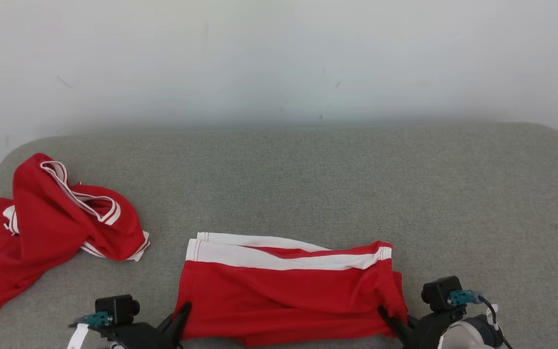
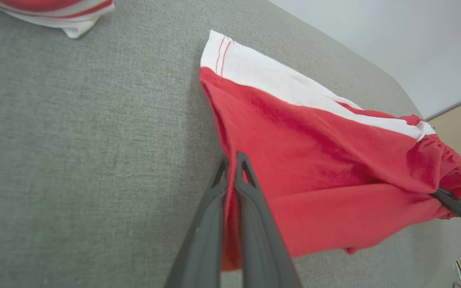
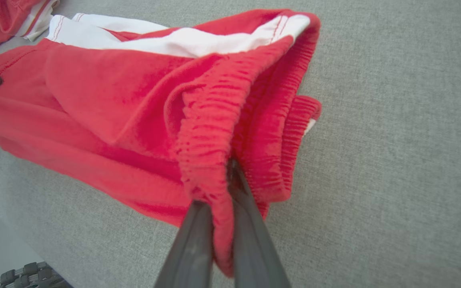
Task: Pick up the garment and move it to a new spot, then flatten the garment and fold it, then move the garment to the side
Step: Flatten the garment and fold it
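The garment (image 1: 284,291) is a pair of red shorts with white side stripes, lying folded on the grey surface near its front edge. My left gripper (image 1: 185,309) is shut on the garment's left hem edge (image 2: 230,188). My right gripper (image 1: 384,311) is shut on the elastic waistband (image 3: 210,160) at the garment's right end. In the left wrist view the right gripper's fingers (image 2: 460,208) show at the far right, pinching the bunched waistband. The cloth between the two grippers sags in soft folds.
A second red garment (image 1: 41,228) with white trim lies crumpled at the far left of the grey padded surface (image 1: 356,194). A pale wall stands behind. Open grey surface stretches behind and to the right of the shorts.
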`<state>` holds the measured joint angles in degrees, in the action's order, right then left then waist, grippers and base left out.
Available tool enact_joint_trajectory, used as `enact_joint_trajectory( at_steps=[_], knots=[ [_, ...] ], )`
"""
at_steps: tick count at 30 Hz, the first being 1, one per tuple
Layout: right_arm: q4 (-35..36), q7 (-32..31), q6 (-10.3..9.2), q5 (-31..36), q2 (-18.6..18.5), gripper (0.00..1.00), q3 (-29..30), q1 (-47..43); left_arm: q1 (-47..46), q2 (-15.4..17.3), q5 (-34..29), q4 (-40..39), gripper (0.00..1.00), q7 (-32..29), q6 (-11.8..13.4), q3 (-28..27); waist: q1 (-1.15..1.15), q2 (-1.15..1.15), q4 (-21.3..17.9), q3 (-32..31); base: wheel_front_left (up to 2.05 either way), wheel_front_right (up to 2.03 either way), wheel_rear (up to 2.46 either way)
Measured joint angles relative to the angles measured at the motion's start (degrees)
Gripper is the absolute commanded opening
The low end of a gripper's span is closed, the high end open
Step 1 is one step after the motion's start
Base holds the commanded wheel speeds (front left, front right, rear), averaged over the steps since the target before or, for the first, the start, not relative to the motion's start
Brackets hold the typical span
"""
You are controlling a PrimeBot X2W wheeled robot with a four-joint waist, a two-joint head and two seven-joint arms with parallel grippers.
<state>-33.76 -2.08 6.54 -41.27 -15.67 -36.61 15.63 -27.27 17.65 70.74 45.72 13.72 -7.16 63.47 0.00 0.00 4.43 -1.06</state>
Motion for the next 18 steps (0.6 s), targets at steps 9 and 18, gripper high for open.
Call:
enact_joint_trajectory(
  at_steps=[9,18],
  knots=[
    [1.00,-1.01,0.01,-0.35,-0.40,1.00,0.16,0.00,0.00,0.22,-0.67,0.24,1.00,0.27,1.05,-0.10,0.00,0.00,-0.43,0.17,0.00,0.00,0.00],
    [6.68,-0.33,0.02,-3.12,-1.70,1.00,2.14,-1.41,2.46,2.49,-2.76,-1.36,1.00,0.45,4.14,-1.31,0.00,0.00,-1.30,-0.94,0.00,0.00,0.00]
  ],
)
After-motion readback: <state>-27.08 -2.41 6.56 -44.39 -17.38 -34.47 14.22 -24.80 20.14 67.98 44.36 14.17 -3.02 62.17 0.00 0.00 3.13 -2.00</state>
